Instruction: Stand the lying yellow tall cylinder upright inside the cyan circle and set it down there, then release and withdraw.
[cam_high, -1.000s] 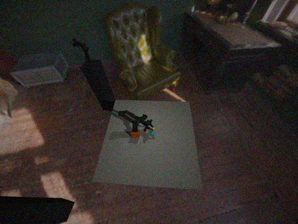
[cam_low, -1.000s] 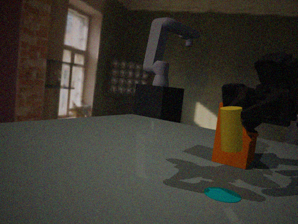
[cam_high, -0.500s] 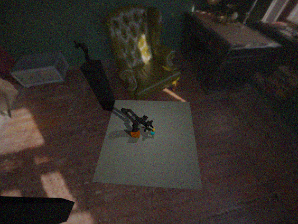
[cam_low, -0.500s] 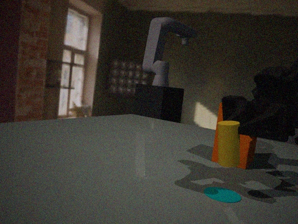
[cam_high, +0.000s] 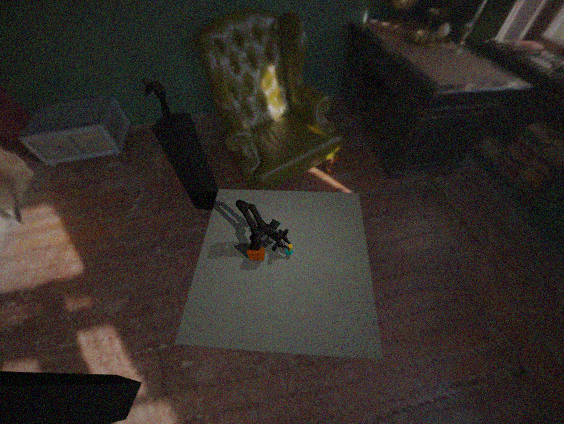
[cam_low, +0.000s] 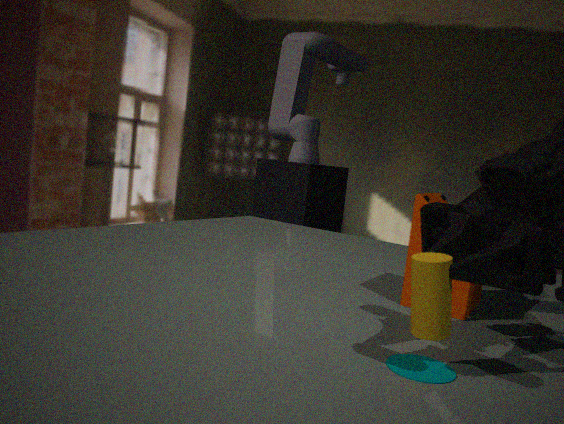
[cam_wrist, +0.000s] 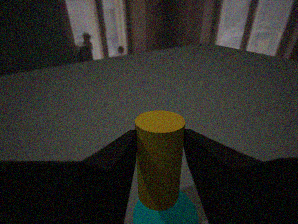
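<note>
The yellow tall cylinder (cam_high: 290, 246) (cam_low: 431, 297) (cam_wrist: 159, 162) is upright between the fingers of my gripper (cam_wrist: 159, 136), which is shut on it. In the exterior view its lower end hangs above the table, with a gap between it and the cyan circle. The cyan circle (cam_high: 288, 252) (cam_low: 421, 369) (cam_wrist: 165, 214) lies flat on the table top; a dark shadow covers part of it. In the wrist view the cylinder's lower end overlaps the circle's far part, and the circle's near edge is cut off by the frame.
An orange block stands behind the cylinder in the exterior view. The arm reaches in from the right there. The grey table top (cam_high: 300, 310) (cam_low: 175, 320) carries the arm's shadows. Another robot arm (cam_low: 290, 85) stands on a dark pedestal beyond the table.
</note>
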